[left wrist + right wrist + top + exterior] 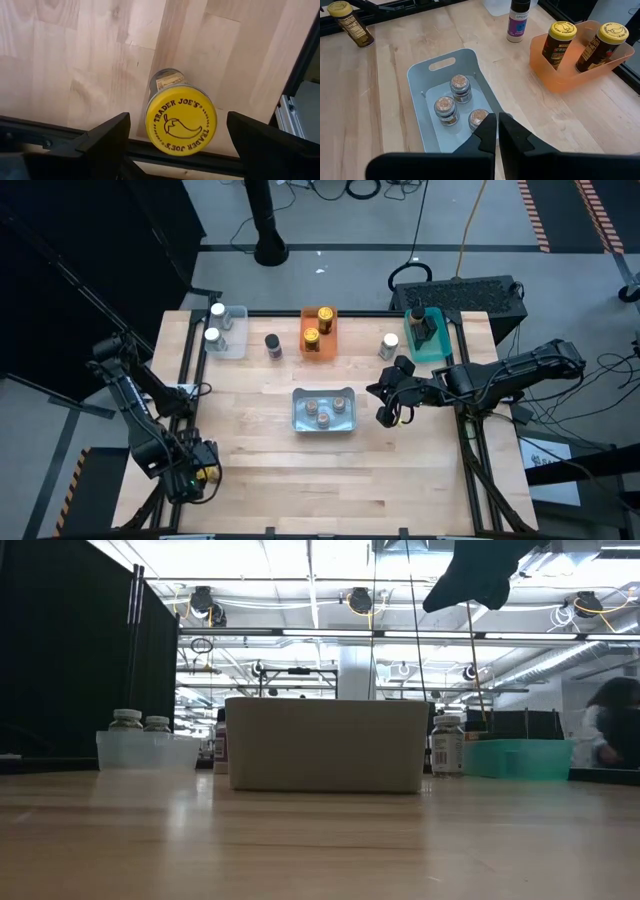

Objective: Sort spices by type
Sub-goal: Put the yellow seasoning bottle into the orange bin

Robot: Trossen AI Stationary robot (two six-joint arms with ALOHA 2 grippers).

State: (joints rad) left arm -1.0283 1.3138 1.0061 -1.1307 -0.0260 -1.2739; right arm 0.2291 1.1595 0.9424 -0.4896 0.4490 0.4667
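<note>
A yellow-lidded spice jar (181, 119) stands upright on the table at its near left corner, and also shows in the right wrist view (347, 22). My left gripper (200, 473) is open above it. One finger (107, 140) stands on each side of the lid, apart from it. My right gripper (496, 131) is shut and empty, in the air just right of the grey bin (297, 418). That bin holds three brown-lidded jars (451, 102). A black-lidded jar (273, 345) and a white-lidded jar (389, 345) stand loose on the table.
Along the far side stand a clear bin (236, 346) with two white-lidded jars, an orange bin (318, 348) with two yellow-lidded jars, and a teal bin (432, 352) with dark jars. Bare wood lies near the front edge. A person shows beyond the table (610, 730).
</note>
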